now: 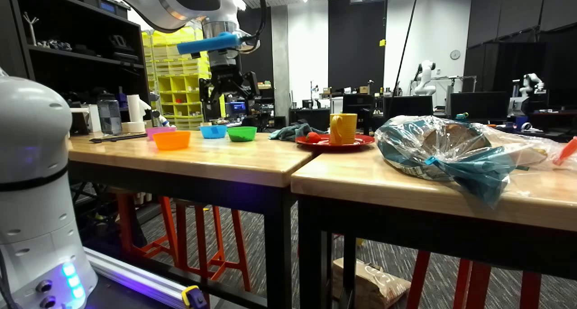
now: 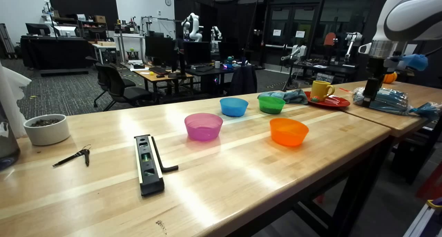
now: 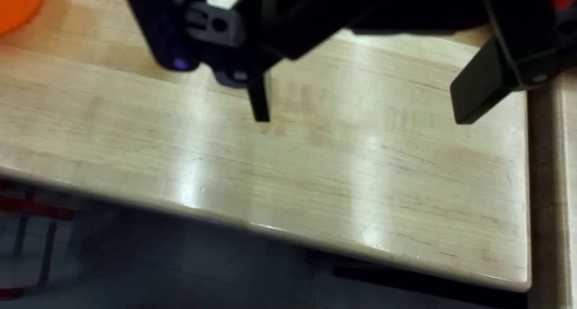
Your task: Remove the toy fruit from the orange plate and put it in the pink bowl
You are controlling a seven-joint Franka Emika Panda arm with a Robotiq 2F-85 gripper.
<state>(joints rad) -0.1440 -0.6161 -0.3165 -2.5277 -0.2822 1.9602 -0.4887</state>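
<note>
One flared, translucent pink bowl stands on glossy wood.

Arm: white shell, inset with a dark curved panel; I note a silvery collar below. A black cable runs to a blue bar-shaped fitting. Gripper: black, angular links, pale round screw heads in the wrist view. Base: white casing, oval recesses, a black seam band, glowing blue lights and two dark round sockets.
</note>
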